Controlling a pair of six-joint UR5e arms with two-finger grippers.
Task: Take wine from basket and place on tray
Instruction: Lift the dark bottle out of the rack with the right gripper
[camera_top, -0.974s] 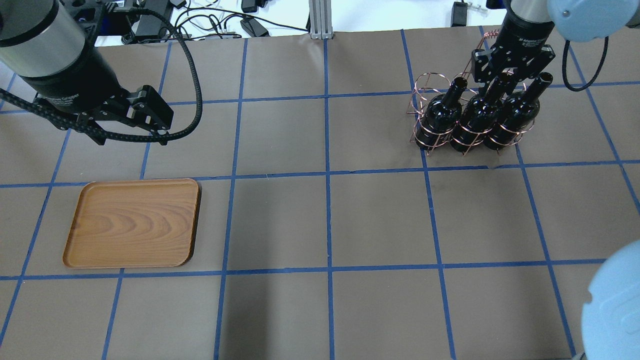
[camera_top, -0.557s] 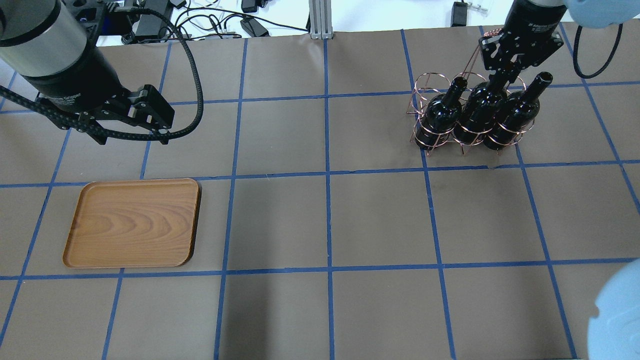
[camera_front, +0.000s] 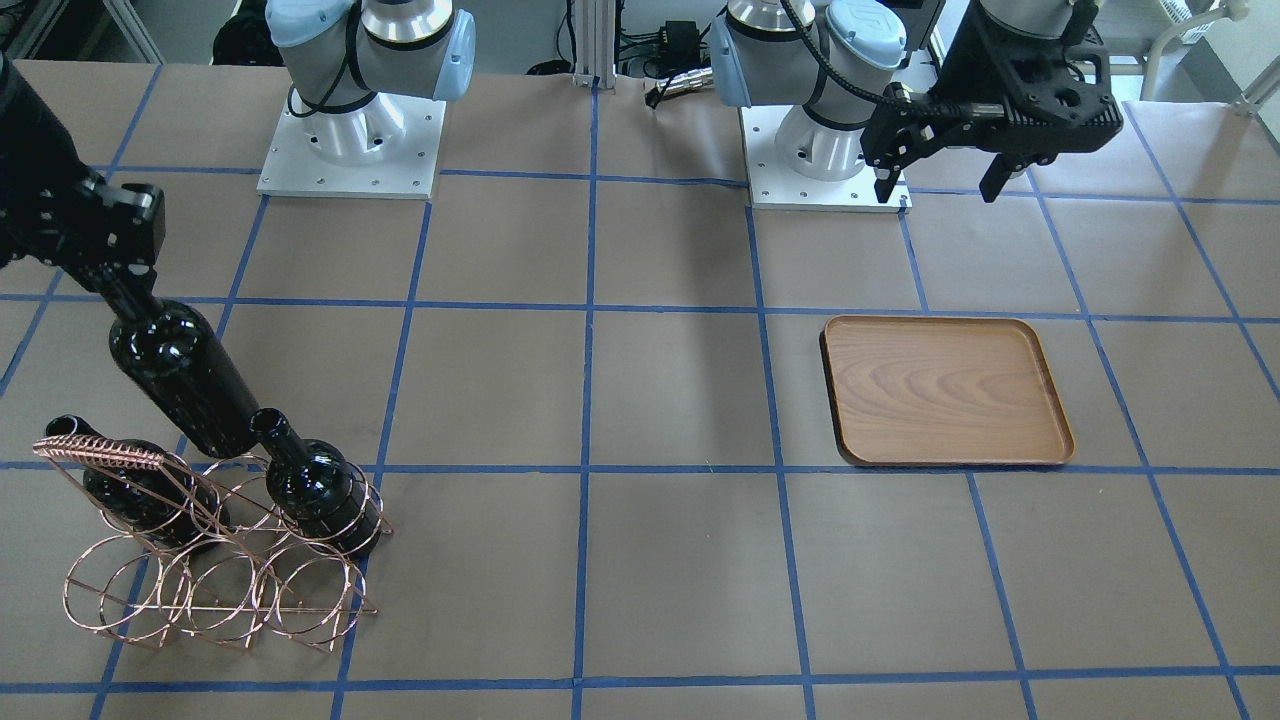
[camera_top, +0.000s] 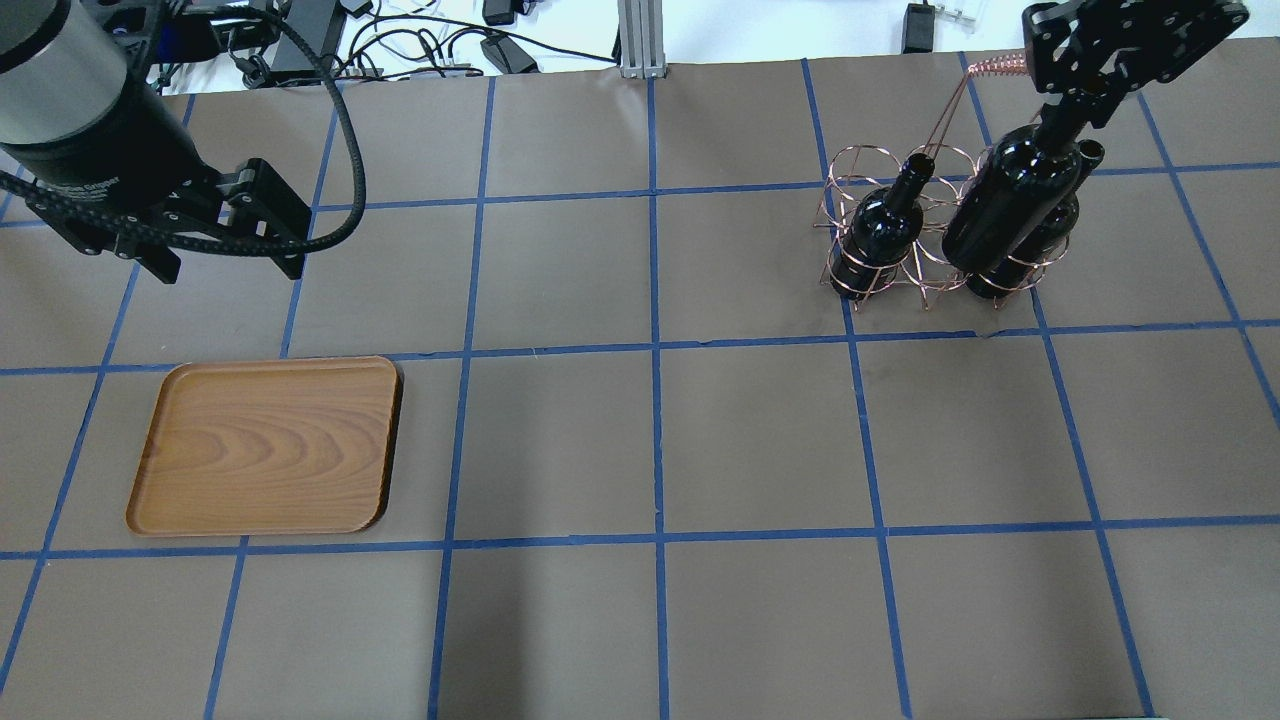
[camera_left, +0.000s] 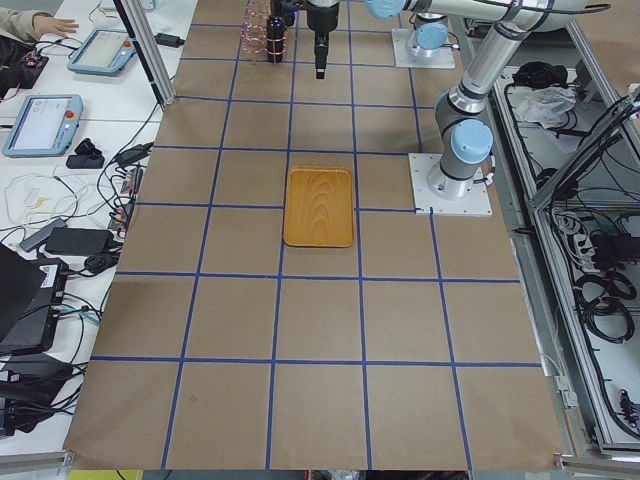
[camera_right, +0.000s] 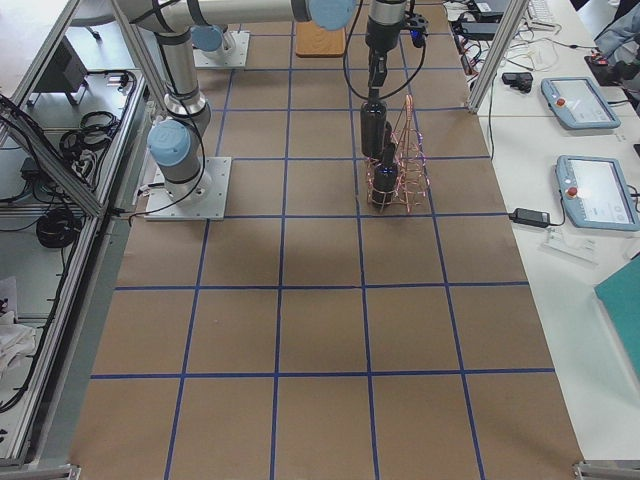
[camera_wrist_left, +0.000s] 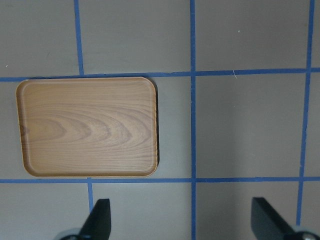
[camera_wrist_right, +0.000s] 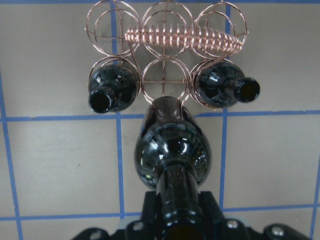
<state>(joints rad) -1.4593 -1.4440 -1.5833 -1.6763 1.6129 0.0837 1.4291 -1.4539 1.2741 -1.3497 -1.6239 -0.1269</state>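
The worktop (camera_top: 760, 440) is covered in brown paper and ruled into squares by blue tape (camera_top: 655, 350). Past its far edge, black cables (camera_top: 420, 45) lie on a white surface. Both arm bases are bolted to the worktop on the robot's side.

On the robot's right, towards the far edge, stands the basket (camera_front: 210, 600). Its copper rings form two rows of three, and a coiled bar (camera_front: 100, 453) runs across the top. In the row nearer the robot, a bottle (camera_wrist_right: 112, 90) stands upright in one end ring and a second bottle (camera_wrist_right: 222, 87) in the other.

The right pincer (camera_top: 1080, 105) is clamped on the neck of the wine (camera_top: 1012, 205). The wine hangs roughly upright over the middle ring of that row, between the two others and off the worktop. In the right side view its base is about level with their necks. In the right wrist view its glossy shoulder and neck fill the lower centre, with black fingers on either side of the neck.

The tray (camera_top: 265, 445) lies flat on the robot's left, well apart from the basket and closer to the robot's edge. The left pincer (camera_top: 228, 262) hangs high over the worktop near the tray, with its jaws spread wide. Its wrist view looks straight down. The tray lies on the left of that view, and the two fingertips (camera_wrist_left: 100, 217) stand far apart at the bottom edge.
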